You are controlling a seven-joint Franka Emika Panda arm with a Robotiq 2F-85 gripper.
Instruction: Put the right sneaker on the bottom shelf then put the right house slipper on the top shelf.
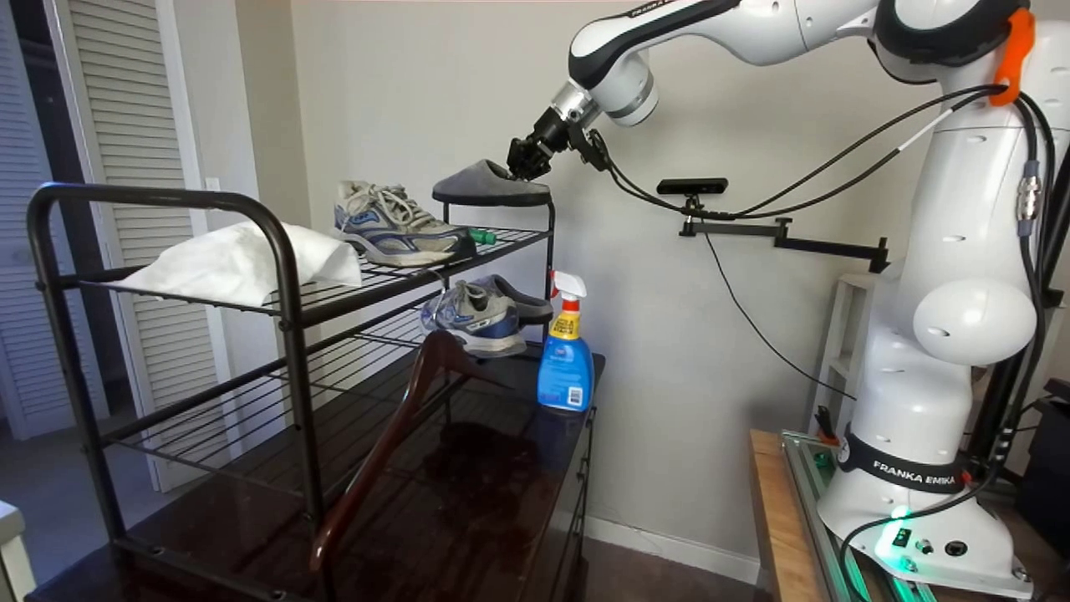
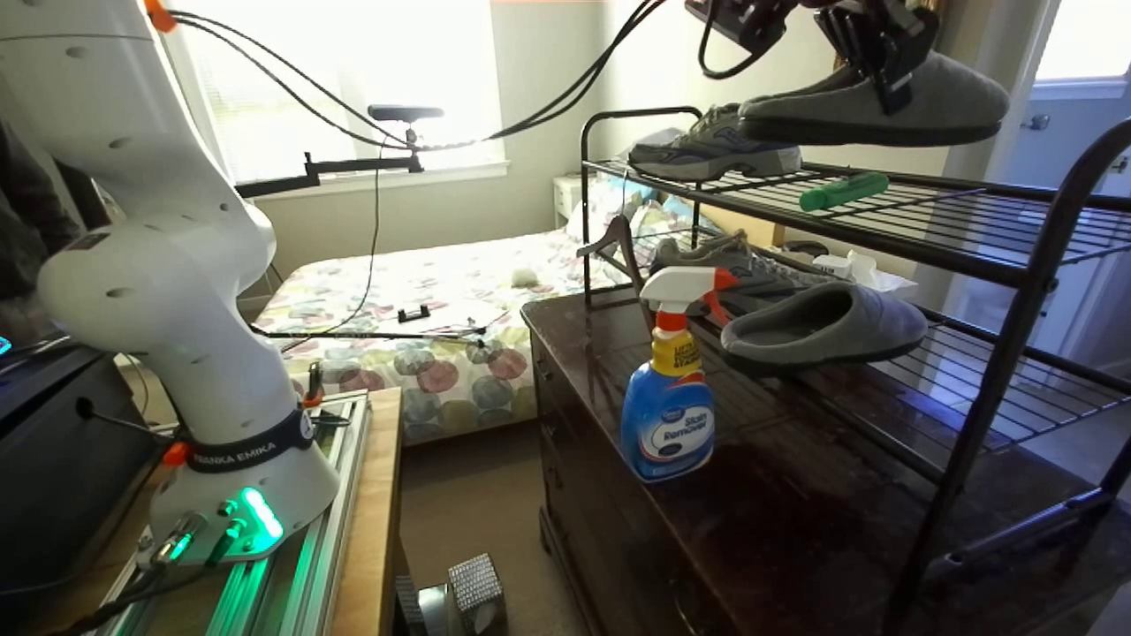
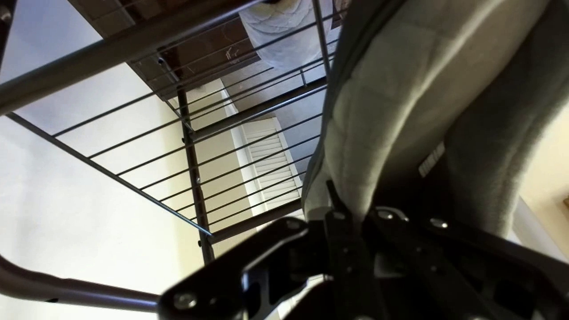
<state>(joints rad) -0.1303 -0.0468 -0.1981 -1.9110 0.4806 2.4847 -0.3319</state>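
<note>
Dark dresser (image 2: 795, 548) with black rack (image 1: 304, 401) on top: gripper (image 1: 513, 174), its fingers (image 2: 896, 95) drawn narrow, pinching the side wall of one grey slipper (image 2: 813, 115), sole down, raised above the top shelf (image 2: 937, 252). Top shelf: upper sneaker (image 1: 401, 232), green tube (image 2: 844, 191), crumpled white sheet (image 1: 226, 263); bottom shelf (image 1: 196, 401): lower sneaker (image 1: 476, 319), grey, laced, white-soled, and second slipper (image 2: 884, 322).

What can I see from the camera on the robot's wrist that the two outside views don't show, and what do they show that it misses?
Only the wrist view shows what looks like a small pale label inside the grey slipper; I can't read it.

Only the exterior views show the blue spray bottle, the green tube-like object and the robot's base with its green lights.

All share the gripper pinching that slipper's edge, and the dark metal rack.
</note>
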